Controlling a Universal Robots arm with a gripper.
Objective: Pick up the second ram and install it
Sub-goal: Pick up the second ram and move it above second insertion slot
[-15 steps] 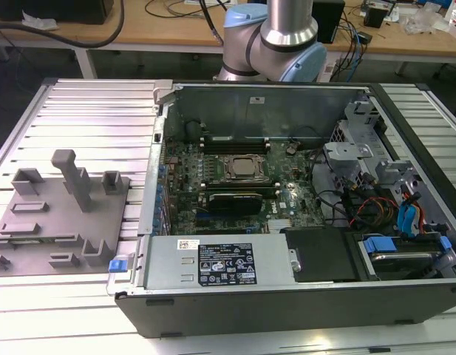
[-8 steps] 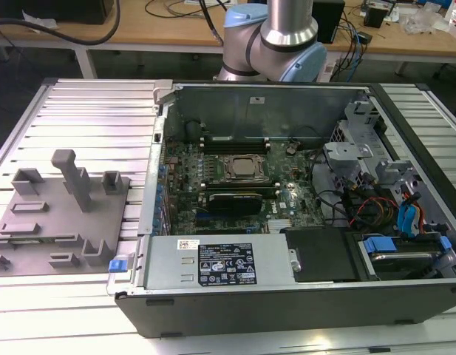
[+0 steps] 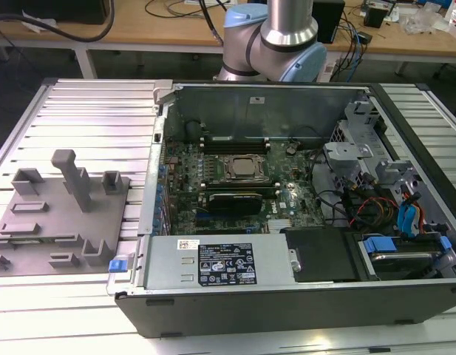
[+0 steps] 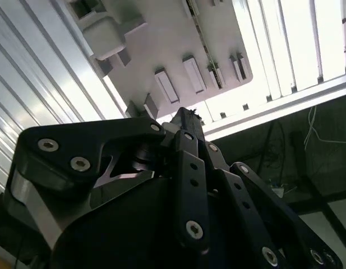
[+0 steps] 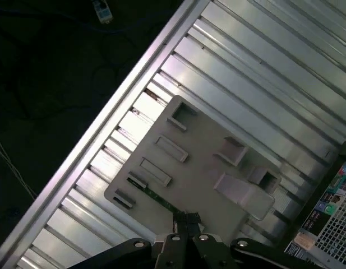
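- The second ram (image 5: 152, 193) is seen in the first wrist view as a thin green stick standing on edge in a slot near one edge of the grey tray (image 5: 201, 168).
- It is not yet lifted. The pincer (image 5: 187, 219) hangs above the tray close to one end of the stick, and in both wrist views its fingers are pressed together (image 4: 187, 117) with nothing seen between them.
- The step in hand is judged to be the approach for the pick-up, with the installing not begun.
- A grasp would call for the fingers to be spread and lined up across the stick's thin upper edge.
- Low blocks are set on the tray near the slot, and a taller post (image 3: 72, 177) is placed further in, so room beside the stick is tight. The space above it is open.
- The tray is laid on the ribbed bench (image 3: 87, 118), just beside the open computer case (image 3: 287, 296).
- Inside the case, the black memory slots (image 3: 235, 139) are reached from above. Cables are bunched towards the exterior view's right.
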